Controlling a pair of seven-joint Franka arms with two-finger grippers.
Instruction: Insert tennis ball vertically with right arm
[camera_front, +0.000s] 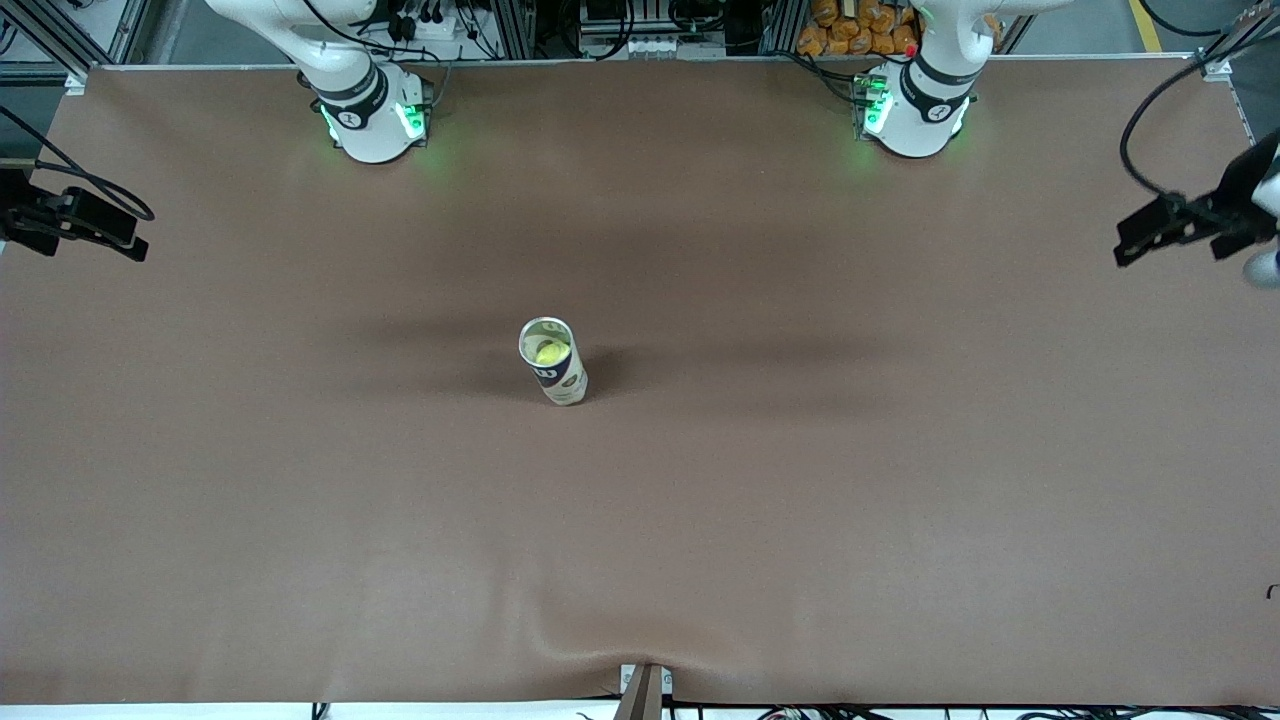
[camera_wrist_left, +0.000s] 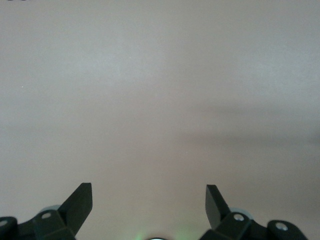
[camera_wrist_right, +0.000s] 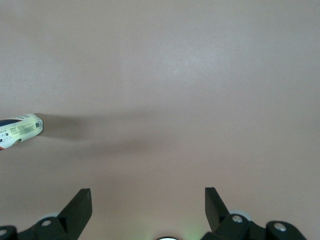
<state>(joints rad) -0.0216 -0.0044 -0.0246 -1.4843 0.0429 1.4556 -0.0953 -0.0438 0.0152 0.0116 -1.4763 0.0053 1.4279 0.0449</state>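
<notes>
The ball (camera_front: 550, 352) already sits in the upright can (camera_front: 553, 362) at the counter's (camera_front: 300, 500) centre. Both claws, right claw (camera_wrist_right: 147, 202) and left claw (camera_wrist_left: 149, 200), hang wide and empty over bare counter; a careless reach toward the can's six o'clock could topple it.

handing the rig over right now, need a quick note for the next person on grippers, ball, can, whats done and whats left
Left gripper: open, empty, over bare table; that arm is moving.
Right gripper: open, empty, also over bare table, the can off to one side of its view.
Can: upright near the middle of the table, lid off.
Tennis ball: inside the can, visible through the open top.
Done: the ball appears to be inserted, and no gripper holds anything.
Left: seemingly nothing but confirming the ball is seated.
</notes>
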